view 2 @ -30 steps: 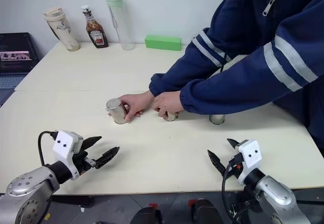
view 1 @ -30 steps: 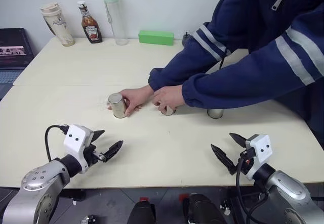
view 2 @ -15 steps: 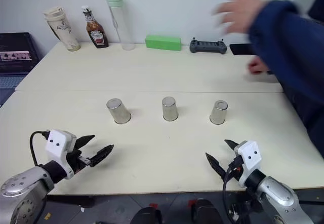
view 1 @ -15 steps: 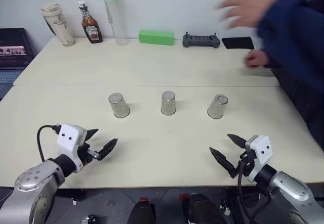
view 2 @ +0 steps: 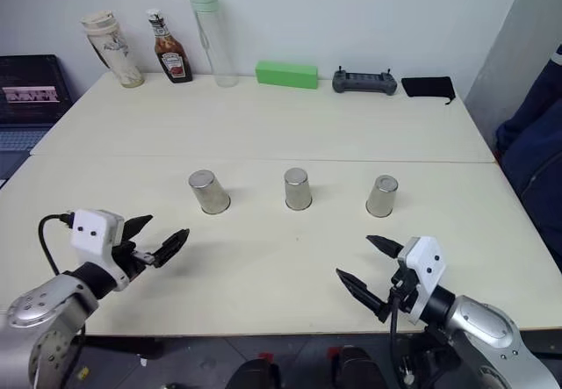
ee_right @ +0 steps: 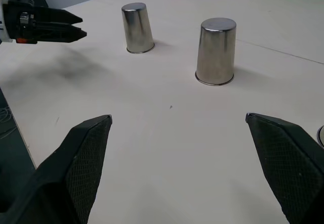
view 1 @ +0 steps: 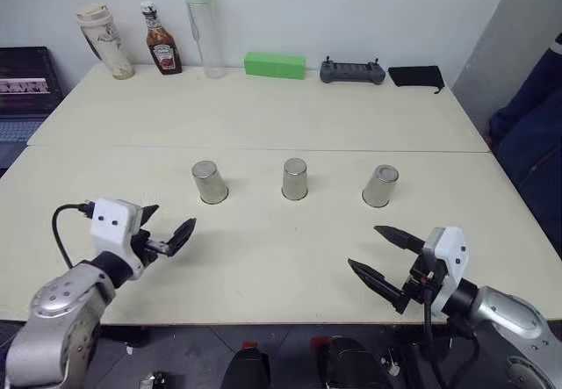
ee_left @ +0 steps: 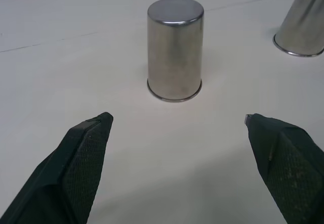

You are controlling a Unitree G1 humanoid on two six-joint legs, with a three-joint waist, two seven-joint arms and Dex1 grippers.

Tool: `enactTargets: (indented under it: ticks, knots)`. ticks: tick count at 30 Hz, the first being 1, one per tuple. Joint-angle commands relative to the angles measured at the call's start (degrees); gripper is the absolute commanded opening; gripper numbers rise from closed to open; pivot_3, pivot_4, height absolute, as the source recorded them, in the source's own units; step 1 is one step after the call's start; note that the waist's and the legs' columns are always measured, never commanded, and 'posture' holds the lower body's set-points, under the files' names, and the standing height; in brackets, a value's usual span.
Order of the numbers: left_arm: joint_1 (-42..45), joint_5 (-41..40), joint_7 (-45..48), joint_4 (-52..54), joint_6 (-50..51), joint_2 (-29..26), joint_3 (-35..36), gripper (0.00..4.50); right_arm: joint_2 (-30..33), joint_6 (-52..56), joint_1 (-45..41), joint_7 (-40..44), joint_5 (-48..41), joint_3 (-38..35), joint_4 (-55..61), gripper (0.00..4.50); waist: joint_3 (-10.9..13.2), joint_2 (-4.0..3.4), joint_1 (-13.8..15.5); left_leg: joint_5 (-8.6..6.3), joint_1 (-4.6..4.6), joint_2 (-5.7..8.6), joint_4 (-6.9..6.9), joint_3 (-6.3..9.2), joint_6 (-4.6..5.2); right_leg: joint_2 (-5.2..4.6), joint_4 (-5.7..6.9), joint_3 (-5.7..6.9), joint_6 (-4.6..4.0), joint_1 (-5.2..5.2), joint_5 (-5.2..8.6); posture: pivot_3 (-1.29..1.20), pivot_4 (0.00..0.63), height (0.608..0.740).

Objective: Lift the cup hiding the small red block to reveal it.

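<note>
Three identical shiny metal cups stand upside down in a row mid-table: the left cup (view 1: 210, 183), the middle cup (view 1: 295, 179) and the right cup (view 1: 379, 186). The small red block is hidden, and I cannot tell which cup covers it. My left gripper (view 1: 169, 224) hovers open in front of the left cup (ee_left: 175, 57), a short way off it, with nothing between its fingers (ee_left: 86, 158). My right gripper (view 1: 364, 247) is open too, near the table's front edge, angled toward the middle cup (ee_right: 216, 52).
Along the back edge stand a beige tumbler (view 1: 104, 29), a ketchup bottle (view 1: 160, 39), a clear bottle with a green lid (view 1: 200, 27), a long green block (view 1: 275, 65), a controller (view 1: 351, 72) and a black pouch (view 1: 415, 75). A person's blue sleeve (view 1: 536, 117) shows at the right.
The person's hands let go of the cups and pulled away to the right, leaving three cups in a row. Both grippers rose slightly, and the right one swung leftward.
</note>
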State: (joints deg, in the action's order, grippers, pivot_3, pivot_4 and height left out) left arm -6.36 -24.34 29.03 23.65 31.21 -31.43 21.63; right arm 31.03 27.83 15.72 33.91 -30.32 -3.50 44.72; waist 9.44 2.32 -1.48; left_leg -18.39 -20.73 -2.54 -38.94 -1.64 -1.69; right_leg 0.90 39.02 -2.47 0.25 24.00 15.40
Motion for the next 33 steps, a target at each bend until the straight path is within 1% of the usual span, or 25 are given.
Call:
enactTargets:
  ticks: [1,8,14,18,22,25,30,33]
  knots:
    - [4.42,2.58,-2.94,-1.77,-3.82,2.63,-3.54,4.47,0.41,-1.39,-0.02,0.01,-0.19,-1.74,0.66,4.50,0.00,0.01,0.04,0.00,0.00,0.01,0.00,0.01,0.00,-0.01,0.00,0.01,0.00,0.00,0.00,0.00,0.150,0.740]
    - [11.84,10.22,-7.56,-12.38,-12.21,6.67,-9.09,4.47,0.33,-1.03,0.42,-1.70,0.40,-3.79,1.26,4.50,-0.03,0.05,-0.07,0.00,0.04,0.00,-0.03,-0.01,0.00,0.02,0.01,-0.01,-0.11,-0.04,-0.13,0.00,0.150,0.740]
    - [17.45,13.07,-7.89,-21.69,-18.28,8.82,-11.48,4.47,0.29,-0.44,1.88,-3.68,0.35,-3.98,3.52,4.50,-0.05,0.07,0.04,0.00,-0.03,0.01,-0.03,0.01,0.00,0.01,0.00,0.01,-0.12,-0.02,-0.13,0.00,0.150,0.740]
    - [22.51,15.12,-10.04,-29.56,-22.30,10.27,-11.89,4.47,0.36,-0.43,3.07,-4.78,0.72,-4.26,4.24,4.50,-0.06,0.09,0.10,0.01,-0.02,0.04,-0.03,0.02,0.00,0.00,0.00,0.02,-0.10,-0.04,-0.14,0.00,0.150,0.740]
    - [23.95,15.52,-9.41,-32.37,-25.00,10.98,-12.78,4.47,0.01,-0.91,4.63,-5.57,1.39,-4.21,4.50,4.50,-0.07,0.10,-0.04,0.01,-0.03,0.03,-0.04,-0.01,0.00,0.01,0.00,-0.01,-0.09,-0.03,-0.15,0.00,0.150,0.740]
    - [24.54,15.29,-9.33,-33.04,-26.28,11.67,-12.67,3.95,-0.09,-0.94,5.35,-5.82,1.45,-4.24,4.84,4.50,-0.06,0.10,0.00,0.00,-0.03,0.02,-0.04,0.00,0.00,0.00,0.00,0.00,-0.10,-0.03,-0.15,0.00,0.150,0.740]
    - [25.18,15.53,-9.93,-33.34,-26.62,11.38,-12.18,2.84,-0.20,-1.18,5.30,-5.72,1.71,-4.28,4.24,4.50,-0.06,0.10,0.02,0.01,-0.03,0.02,-0.04,0.02,-0.01,0.00,0.00,0.02,-0.08,-0.04,-0.16,0.00,0.150,0.740]
    - [25.71,15.09,-10.40,-32.35,-25.88,10.91,-11.32,2.75,-0.41,-1.16,4.67,-5.85,1.89,-3.74,3.88,4.50,-0.06,0.10,0.01,0.01,-0.02,0.02,-0.04,0.01,-0.02,0.00,0.00,0.02,-0.06,-0.04,-0.16,0.00,0.150,0.740]
